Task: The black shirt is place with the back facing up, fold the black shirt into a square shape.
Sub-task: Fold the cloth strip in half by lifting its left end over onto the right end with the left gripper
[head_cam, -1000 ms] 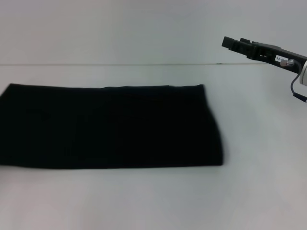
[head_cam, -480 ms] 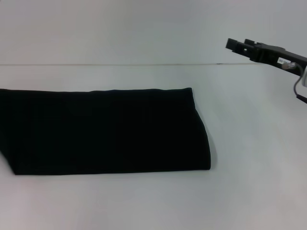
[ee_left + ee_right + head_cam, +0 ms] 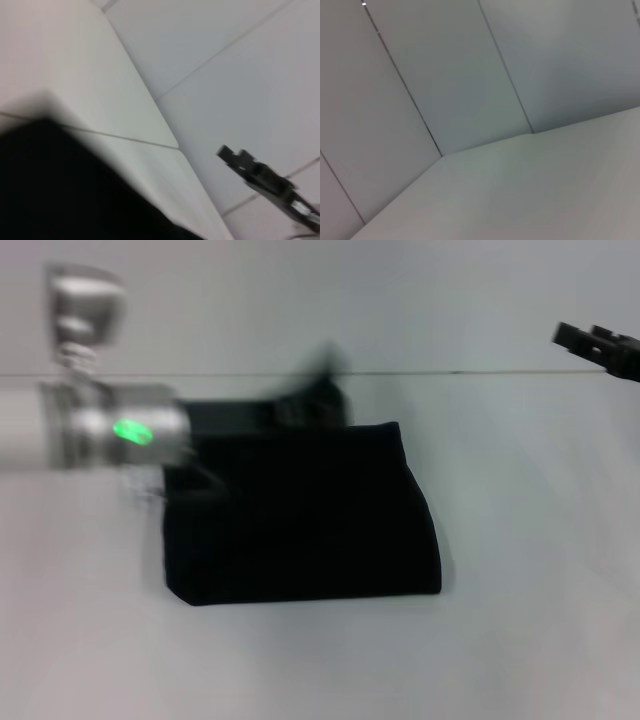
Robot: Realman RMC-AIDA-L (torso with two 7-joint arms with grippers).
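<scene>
Black shirt point(image 3: 310, 520) nearly square, folded edge rightward, left tool point(image 3: 315, 390) gripping its far edge; right tool's spread unclear.

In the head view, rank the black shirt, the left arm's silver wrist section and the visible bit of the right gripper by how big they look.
1. the black shirt, by far the largest.
2. the left arm's silver wrist section, though it is nearer the camera and blurred, which inflates it.
3. the right gripper, only its tip in view at the right edge.

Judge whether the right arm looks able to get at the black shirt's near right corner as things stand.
Probably yes. The right pincer is raised at the far right, off the black shirt, with only bare table between them. The left pincer is over the shirt's far edge, away from that corner.
</scene>
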